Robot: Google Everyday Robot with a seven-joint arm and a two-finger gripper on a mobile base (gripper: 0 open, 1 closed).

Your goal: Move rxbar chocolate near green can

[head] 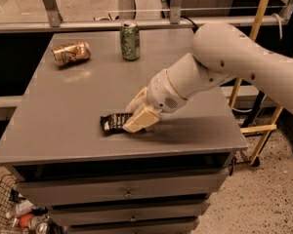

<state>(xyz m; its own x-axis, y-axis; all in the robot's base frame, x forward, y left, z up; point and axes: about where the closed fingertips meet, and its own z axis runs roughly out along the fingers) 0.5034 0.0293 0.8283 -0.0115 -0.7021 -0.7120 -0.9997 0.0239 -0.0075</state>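
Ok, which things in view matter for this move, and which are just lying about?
In the job: rxbar chocolate near the front of the table; green can upright at the back; gripper down at the bar.
Lying about: copper-coloured can on its side, back left; basket on the floor.

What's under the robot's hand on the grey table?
The robot's cream gripper is low over a flat black snack bar lying on the grey table. The bar's end away from the arm shows; its other end is hidden under the gripper.
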